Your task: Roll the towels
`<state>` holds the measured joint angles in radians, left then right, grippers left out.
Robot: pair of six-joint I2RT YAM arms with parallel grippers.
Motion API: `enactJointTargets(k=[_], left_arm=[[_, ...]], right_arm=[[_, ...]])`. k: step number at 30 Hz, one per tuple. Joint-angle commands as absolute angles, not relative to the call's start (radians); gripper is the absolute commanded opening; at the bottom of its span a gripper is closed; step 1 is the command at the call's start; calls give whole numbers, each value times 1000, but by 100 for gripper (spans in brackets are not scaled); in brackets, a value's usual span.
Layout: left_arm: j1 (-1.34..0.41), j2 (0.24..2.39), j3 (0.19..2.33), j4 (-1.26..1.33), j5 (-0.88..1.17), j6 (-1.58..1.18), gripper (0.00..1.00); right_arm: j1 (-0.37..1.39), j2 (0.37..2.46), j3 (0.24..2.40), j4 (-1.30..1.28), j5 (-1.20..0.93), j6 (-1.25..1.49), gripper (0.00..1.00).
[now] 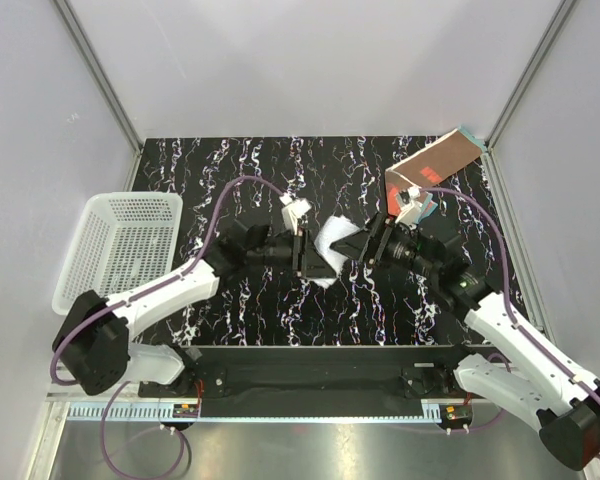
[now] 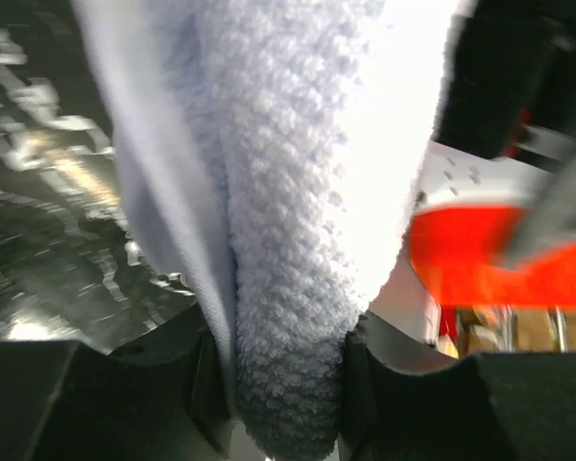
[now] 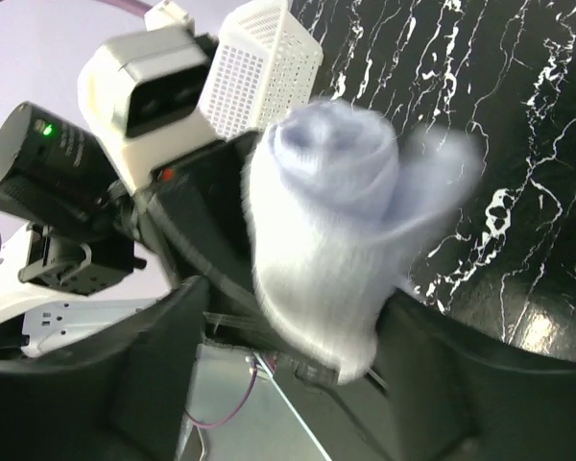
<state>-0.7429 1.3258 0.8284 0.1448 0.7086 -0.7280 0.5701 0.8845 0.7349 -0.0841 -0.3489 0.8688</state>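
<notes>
- The white towel hangs above the middle of the table, between the tips of the two arms, which meet there from either side.
- The left arm reaches in from the near left corner. In the left wrist view its jaws are clamped on the lower end of the white towel, and the nubbly cloth fills the gap between the two black fingers.
- The right arm reaches in from the near right corner. In the right wrist view its jaws stand apart, one finger on each side of the towel and wider than it, with a dark gap on the left side.
- Seen from the right wrist, the towel's end is a loose roll with a spiral at its face. A free flap sticks out to the right of the roll, and the picture is blurred there.
- The rust-brown towel lies at the far right corner of the table. Its teal edge is towards the corner post and a red-orange patch shows at its nearer end.
- A white perforated basket sits at the left edge of the table, well apart from both towels.
</notes>
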Motion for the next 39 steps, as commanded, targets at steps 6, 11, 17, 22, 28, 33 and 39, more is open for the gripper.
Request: enactJointTargets(k=[6, 11, 17, 22, 28, 33, 39], left_arm=[[-562, 1128, 856, -109, 512, -687, 0], [-381, 1017, 917, -332, 384, -690, 0], [-94, 914, 954, -494, 47, -732, 0], [141, 954, 936, -471, 8, -781, 0], [337, 1063, 874, -371, 41, -867, 0], [380, 1181, 877, -324, -21, -891, 0], [409, 1290, 828, -195, -63, -976, 0]], right_arm=[[578, 859, 959, -356, -149, 721, 100], [578, 870, 999, -405, -121, 703, 99], [578, 859, 937, -359, -182, 742, 100], [577, 867, 902, -330, -241, 764, 100], [577, 874, 879, -327, -276, 772, 100], [578, 905, 887, -334, -304, 764, 100], [580, 960, 907, -348, -321, 747, 100]])
